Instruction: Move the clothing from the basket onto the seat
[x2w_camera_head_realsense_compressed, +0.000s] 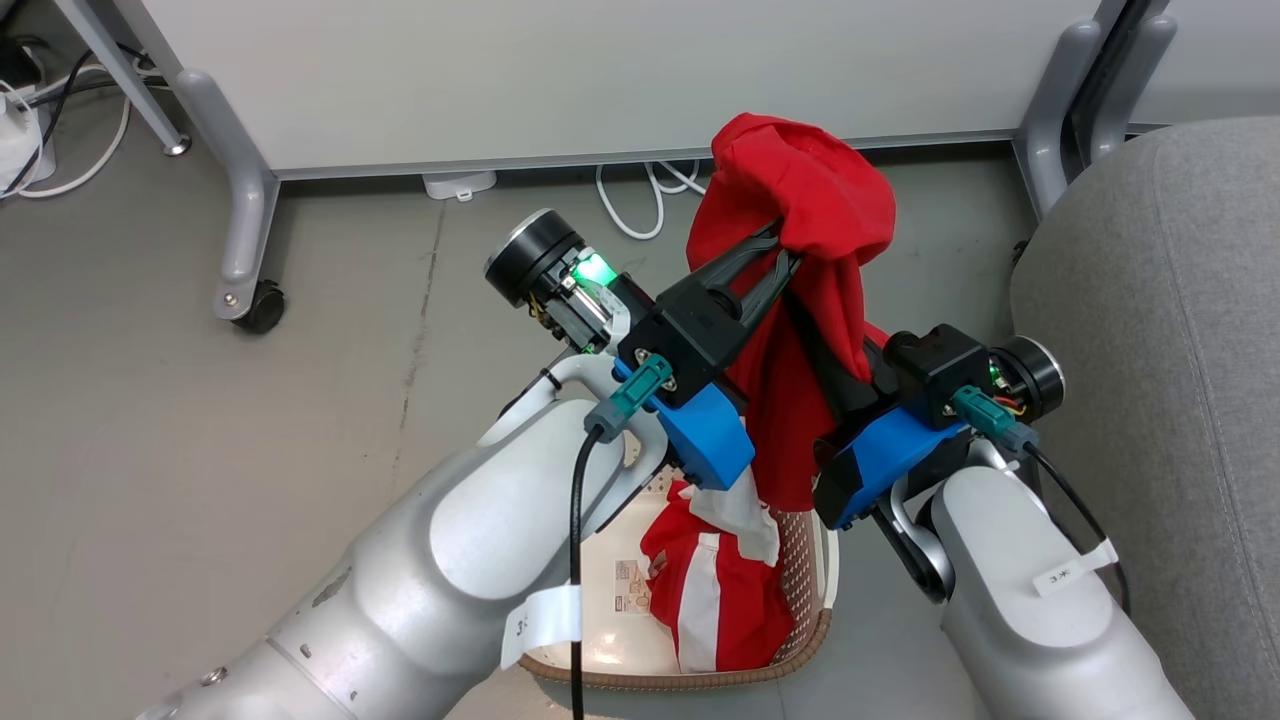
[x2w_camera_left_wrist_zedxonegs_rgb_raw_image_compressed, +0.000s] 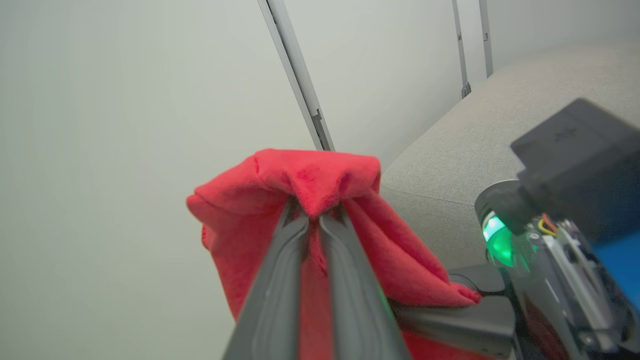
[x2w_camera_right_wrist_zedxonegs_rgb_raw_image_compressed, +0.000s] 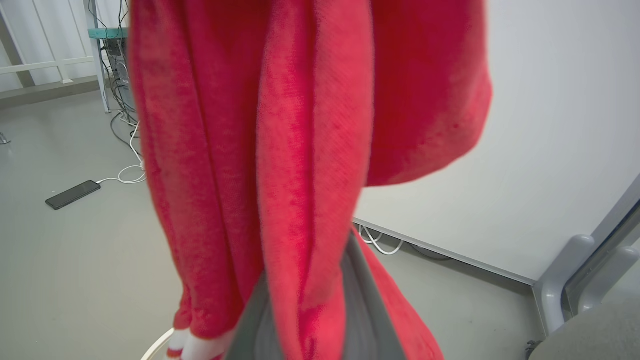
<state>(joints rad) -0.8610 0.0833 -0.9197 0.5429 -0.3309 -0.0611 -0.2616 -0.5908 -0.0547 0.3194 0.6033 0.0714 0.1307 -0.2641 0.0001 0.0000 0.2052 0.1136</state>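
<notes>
Above the basket (x2w_camera_head_realsense_compressed: 812, 640), left tool (x2w_camera_head_realsense_compressed: 783, 247) clamps the bunched top of the red garment (x2w_camera_head_realsense_compressed: 800, 190), which hangs limp with white trim low. Right tool (x2w_camera_right_wrist_zedxonegs_rgb_raw_image_compressed: 307, 280) is pinched on a lower fold. Second garment (x2w_camera_head_realsense_compressed: 715, 590), red with a white stripe, lies in the basket, left of the sofa (x2w_camera_head_realsense_compressed: 1150, 300).

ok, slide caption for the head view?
Left end effector and right end effector grip a red garment over the basket; second garment inside, seat at right.
</notes>
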